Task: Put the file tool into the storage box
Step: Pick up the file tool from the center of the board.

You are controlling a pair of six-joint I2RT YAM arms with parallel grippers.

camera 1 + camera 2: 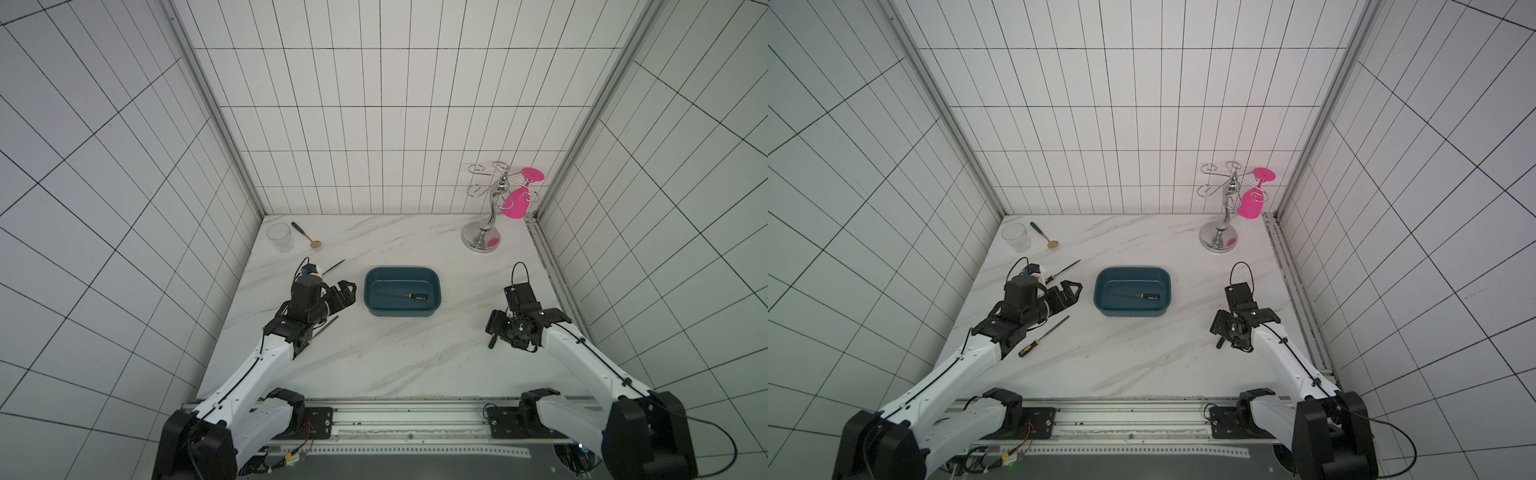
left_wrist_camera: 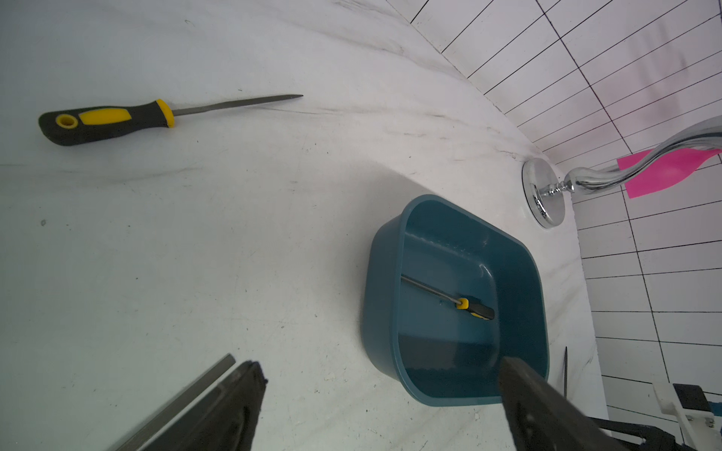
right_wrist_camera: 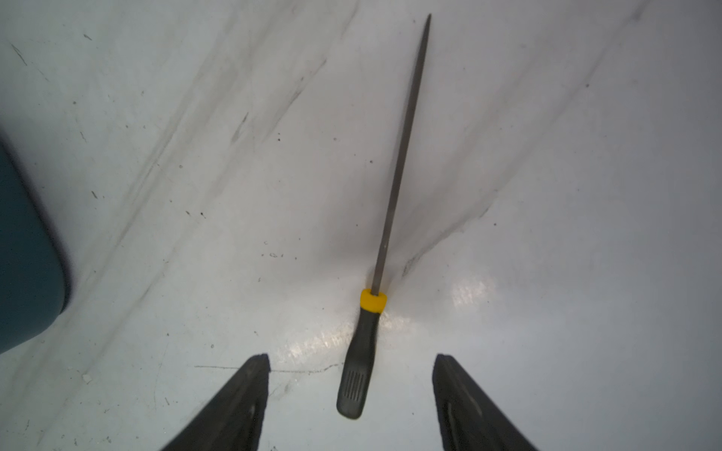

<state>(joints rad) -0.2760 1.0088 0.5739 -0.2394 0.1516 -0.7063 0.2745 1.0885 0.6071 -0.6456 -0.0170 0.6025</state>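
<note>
right wrist: jaws straddle file handle

right gripper (image 3: 351, 357) stands open, its jaws either side of, not touching, a tapered file (image 3: 390, 214) with ribbed black handle and yellow collar, flat on the glossy marble-look tabletop (image 3: 547, 195). left gripper (image 1: 1070, 293) gapes wide. a slim file (image 1: 401, 295) lies inside the teal plastic storage box (image 1: 401, 312). white tiled walls (image 1: 374, 124) surround.

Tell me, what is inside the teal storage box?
One file with a black and yellow handle lies on the storage box floor. Both top views show nothing else. In the left wrist view a finger of the left gripper covers one corner.
</note>
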